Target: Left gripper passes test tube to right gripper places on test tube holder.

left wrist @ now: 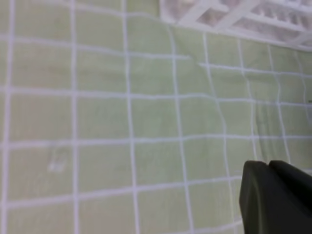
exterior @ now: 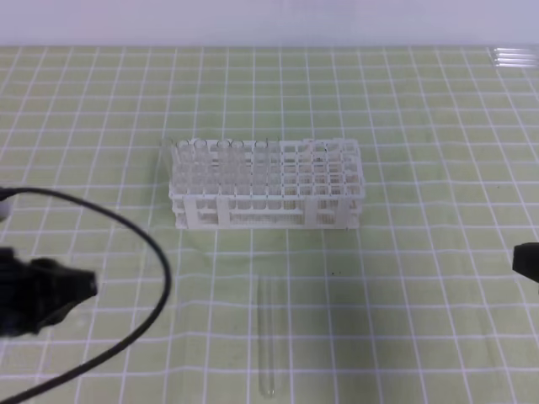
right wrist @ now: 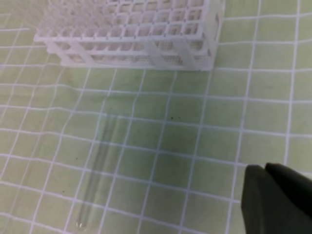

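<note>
Exterior high view: a slim clear glass test tube (exterior: pixel 269 337) lies flat on a green mat with a white grid (exterior: pixel 421 252), in front of a white plastic lattice test tube holder (exterior: pixel 268 183) and apart from it. The black left gripper (exterior: pixel 84 286), at the left edge and trailing a looping black cable (exterior: pixel 156 252), has its fingers clenched together with nothing between them. The black right gripper (exterior: pixel 526 261) barely shows at the right edge; its wrist view shows its fingers (right wrist: pixel 273 195) pressed together, also holding nothing. By these views, nothing of the task is done yet: pickup, handover and racking all remain. Bare mat surrounds the tube on both sides, leaving either arm open room to approach.
</note>
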Motion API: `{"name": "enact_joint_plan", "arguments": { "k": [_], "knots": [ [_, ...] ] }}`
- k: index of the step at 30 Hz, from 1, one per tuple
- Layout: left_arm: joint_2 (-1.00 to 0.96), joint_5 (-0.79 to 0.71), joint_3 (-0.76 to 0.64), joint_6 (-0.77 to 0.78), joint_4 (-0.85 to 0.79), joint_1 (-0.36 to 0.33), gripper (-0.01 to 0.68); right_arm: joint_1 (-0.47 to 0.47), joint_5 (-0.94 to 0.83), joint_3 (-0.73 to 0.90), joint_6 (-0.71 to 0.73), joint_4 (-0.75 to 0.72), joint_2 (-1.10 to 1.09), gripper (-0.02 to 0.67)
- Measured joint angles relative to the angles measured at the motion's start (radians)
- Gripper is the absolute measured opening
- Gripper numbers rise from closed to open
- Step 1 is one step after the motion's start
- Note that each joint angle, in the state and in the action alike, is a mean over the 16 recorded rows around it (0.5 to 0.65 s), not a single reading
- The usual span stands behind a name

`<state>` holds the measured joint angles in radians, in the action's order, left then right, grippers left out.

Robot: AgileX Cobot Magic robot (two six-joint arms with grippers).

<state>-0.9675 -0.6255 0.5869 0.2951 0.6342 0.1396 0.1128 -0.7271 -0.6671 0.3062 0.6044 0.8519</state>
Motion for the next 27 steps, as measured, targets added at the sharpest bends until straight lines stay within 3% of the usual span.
{"name": "enact_joint_plan", "arguments": {
  "k": [12,21,27],
  "knots": [
    [-0.347,0.103,0.179,-0.159,-0.101,0.344,-0.002,0.058,0.027,0.0,0.002,-0.013,0.021,-0.016],
    [-0.552,-0.02,0.364,-0.476,-0.355,0.579,-0.002,0.058,0.034,0.0,0.014,-0.037,0.023,-0.016],
    [-0.623,-0.117,0.452,-0.635,-0.474,0.682,-0.002,0.058,0.038,0.0,0.006,-0.074,0.023,-0.016]
  ]
}}
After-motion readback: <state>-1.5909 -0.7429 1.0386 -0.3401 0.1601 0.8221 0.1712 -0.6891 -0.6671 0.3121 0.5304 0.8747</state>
